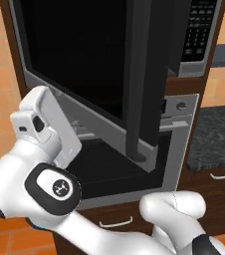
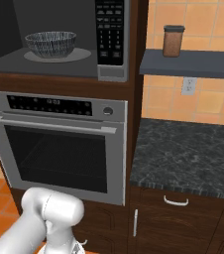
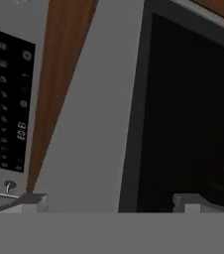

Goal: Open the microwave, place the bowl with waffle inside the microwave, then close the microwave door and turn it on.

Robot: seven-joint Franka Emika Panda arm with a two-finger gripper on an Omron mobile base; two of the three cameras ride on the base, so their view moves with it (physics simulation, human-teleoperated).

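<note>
The microwave (image 2: 59, 62) stands open, its black glass door (image 1: 84, 64) swung wide; the grey patterned bowl (image 2: 50, 43) sits upright inside.

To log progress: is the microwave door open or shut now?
Open. The microwave door is swung outward, and the bowl sits in the exposed cavity.

- microwave door (image 1: 84, 64) swung open, black glass toward camera
- keypad (image 1: 200, 30) visible upper right
- silver oven (image 1: 179, 144) below
- dark counter (image 1: 216, 137) at right
</note>
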